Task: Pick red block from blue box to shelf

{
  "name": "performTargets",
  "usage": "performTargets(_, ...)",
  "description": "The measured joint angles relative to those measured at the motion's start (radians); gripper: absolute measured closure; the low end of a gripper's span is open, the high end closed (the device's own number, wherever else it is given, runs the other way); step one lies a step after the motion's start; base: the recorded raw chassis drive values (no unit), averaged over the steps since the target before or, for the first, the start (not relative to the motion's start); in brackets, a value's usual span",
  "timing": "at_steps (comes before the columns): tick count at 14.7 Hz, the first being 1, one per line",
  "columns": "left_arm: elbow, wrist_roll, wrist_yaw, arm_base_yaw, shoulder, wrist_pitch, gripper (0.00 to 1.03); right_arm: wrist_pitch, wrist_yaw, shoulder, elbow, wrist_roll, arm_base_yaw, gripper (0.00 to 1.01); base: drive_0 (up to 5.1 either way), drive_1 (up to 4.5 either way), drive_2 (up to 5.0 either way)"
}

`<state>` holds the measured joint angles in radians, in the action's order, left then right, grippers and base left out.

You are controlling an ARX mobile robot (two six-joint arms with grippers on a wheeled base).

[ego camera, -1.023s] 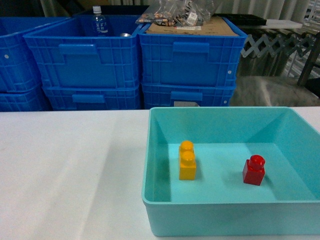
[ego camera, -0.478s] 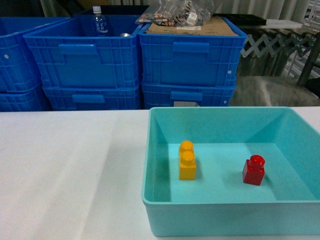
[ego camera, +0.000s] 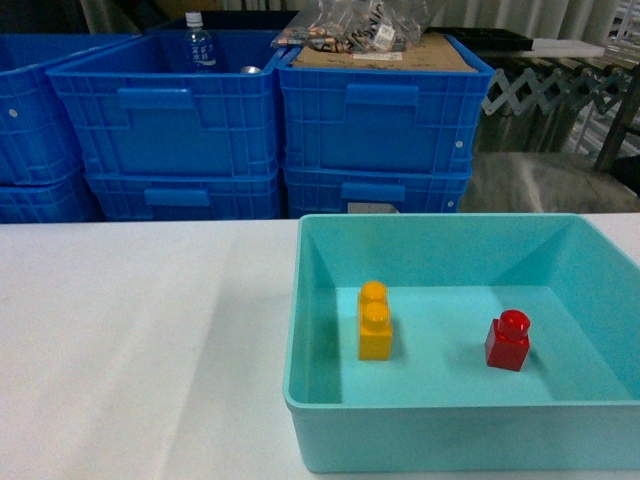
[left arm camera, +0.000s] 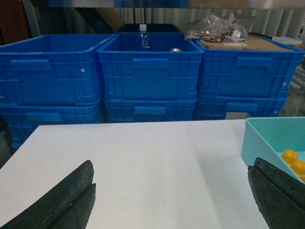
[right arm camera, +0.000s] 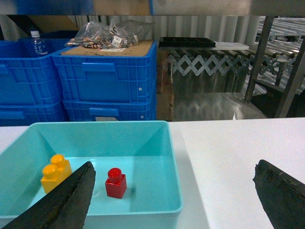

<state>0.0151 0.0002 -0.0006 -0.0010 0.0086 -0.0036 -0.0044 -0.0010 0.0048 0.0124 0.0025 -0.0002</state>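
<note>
The red block [ego camera: 508, 341] stands upright on the floor of the light blue box [ego camera: 440, 222], towards its right side. In the right wrist view the red block [right arm camera: 116, 182] lies just right of the left finger. My right gripper [right arm camera: 174, 195] is open, empty, and spans the box's right wall [right arm camera: 174, 162] and bare table. My left gripper [left arm camera: 171, 200] is open and empty over the white table, with the box corner [left arm camera: 274, 121] by its right finger. Neither gripper shows in the head view. The shelf edge shows at the top of both wrist views.
A yellow two-stud block [ego camera: 375, 320] sits left of the red one in the box. Stacked dark blue crates [ego camera: 170, 130] stand behind the white table [ego camera: 140, 340], holding a bottle [ego camera: 200, 45] and bagged parts on cardboard [ego camera: 370, 25]. A metal lattice [right arm camera: 209, 67] is at the far right.
</note>
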Motion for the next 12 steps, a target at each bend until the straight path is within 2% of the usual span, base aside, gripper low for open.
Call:
performTargets(3,0.000,0.000,0.000,0.000,0.000,0.000,0.05,-0.011,-0.013,0.002,0.001,-0.002,-0.003,0.03,0.0,0.00,0.0)
performTargets(4,0.000,0.000,0.000,0.000,0.000,0.000,0.05,-0.060,-0.155,0.082,0.025,-0.053,-0.034,0.03,0.0,0.00,0.0)
performTargets(5,0.000,0.000,-0.002,0.000,0.000,0.000,0.05,-0.013,-0.184,0.200,0.047,-0.074,-0.006,0.03,0.0,0.00,0.0)
performTargets(6,0.000,0.000,0.000,0.000,0.000,0.000,0.05,0.069,-0.190,0.332,0.083,-0.080,0.043,0.03,0.0,0.00,0.0)
performTargets(7,0.000,0.000,0.000,0.000,0.000,0.000,0.05,0.144,-0.178,0.484,0.142,-0.074,0.068,0.03,0.0,0.00,0.0)
performTargets(8,0.000,0.000,0.000,0.000,0.000,0.000,0.05,0.204,-0.129,0.643,0.207,-0.058,0.100,0.03,0.0,0.00,0.0)
performTargets(9,0.000,0.000,0.000,0.000,0.000,0.000,0.05,0.266,-0.045,0.933,0.336,-0.024,0.182,0.03,0.0,0.00,0.0)
performTargets(10,0.000,0.000,0.000,0.000,0.000,0.000,0.05,0.230,0.034,1.186,0.504,-0.016,0.283,0.03,0.0,0.00,0.0)
performTargets(11,0.000,0.000,0.000,0.000,0.000,0.000,0.05,0.195,0.055,1.289,0.580,-0.012,0.311,0.03,0.0,0.00,0.0)
performTargets(12,0.000,0.000,0.000,0.000,0.000,0.000,0.05,0.168,0.063,1.343,0.618,-0.005,0.317,0.03,0.0,0.00,0.0)
